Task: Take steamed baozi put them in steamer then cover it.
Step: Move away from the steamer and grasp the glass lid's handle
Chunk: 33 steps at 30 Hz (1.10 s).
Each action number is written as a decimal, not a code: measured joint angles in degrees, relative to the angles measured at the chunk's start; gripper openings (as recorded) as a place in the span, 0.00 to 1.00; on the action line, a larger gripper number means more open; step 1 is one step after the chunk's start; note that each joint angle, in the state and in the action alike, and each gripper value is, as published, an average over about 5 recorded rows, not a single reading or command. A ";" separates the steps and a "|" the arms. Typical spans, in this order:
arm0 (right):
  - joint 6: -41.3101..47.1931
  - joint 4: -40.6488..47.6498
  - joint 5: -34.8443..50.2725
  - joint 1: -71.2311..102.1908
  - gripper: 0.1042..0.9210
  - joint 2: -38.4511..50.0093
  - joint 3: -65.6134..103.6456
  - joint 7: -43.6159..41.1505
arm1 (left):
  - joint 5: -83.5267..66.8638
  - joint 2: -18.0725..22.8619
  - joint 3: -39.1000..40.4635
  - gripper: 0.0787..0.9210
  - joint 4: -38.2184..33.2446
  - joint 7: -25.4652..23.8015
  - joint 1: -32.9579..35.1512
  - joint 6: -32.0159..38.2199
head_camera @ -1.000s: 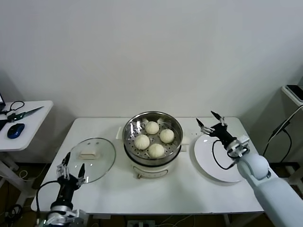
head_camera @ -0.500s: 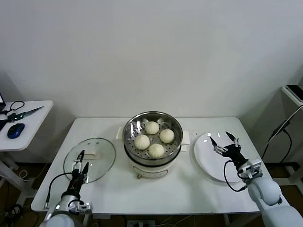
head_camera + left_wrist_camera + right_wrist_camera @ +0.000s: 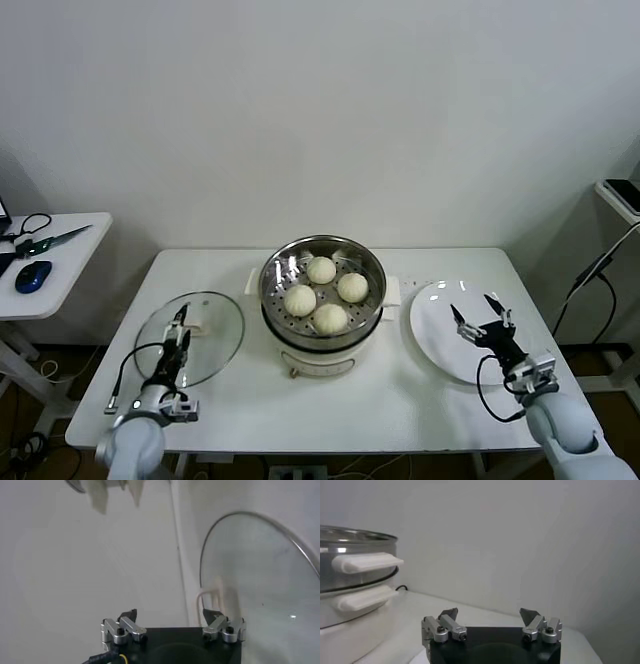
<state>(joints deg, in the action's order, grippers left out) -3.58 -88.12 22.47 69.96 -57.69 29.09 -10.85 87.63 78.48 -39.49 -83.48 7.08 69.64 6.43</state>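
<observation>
White table (image 3: 400, 400): both pincers released, left pincer (image 3: 181, 327) seemingly over cover (image 3: 215, 335), plate (image 3: 435, 340) under right pincer (image 3: 478, 315)

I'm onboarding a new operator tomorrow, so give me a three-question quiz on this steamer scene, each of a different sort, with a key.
1. How many steamed baozi lie in the steamer?
2. True or false: the cover sits on the steamer.
3. Where is the right gripper? A) inside the steamer B) over the white plate C) gripping the cover's handle

Key:
1. Four, all on the perforated tray.
2. False. It lies flat on the table on the steamer's left, with the open left gripper over it.
3. B. It is open and holds nothing.
</observation>
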 measured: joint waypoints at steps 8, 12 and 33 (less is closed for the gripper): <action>-0.67 0.67 -1.40 0.57 0.88 -1.08 0.54 -0.37 | 0.58 -0.03 0.00 0.88 4.23 0.65 -3.94 -0.11; -0.92 0.91 -1.84 0.82 0.88 -1.44 0.87 -0.52 | 0.78 -0.01 0.01 0.88 5.90 1.00 -5.46 -0.11; -2.41 2.53 -4.65 0.99 0.88 -3.45 1.82 -1.48 | -1.28 -0.06 -0.78 0.37 10.37 1.11 -8.47 1.86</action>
<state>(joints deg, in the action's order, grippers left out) -5.99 -85.59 17.82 70.95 -61.15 30.91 -12.33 86.35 78.42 -40.27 -73.11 8.19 61.17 8.29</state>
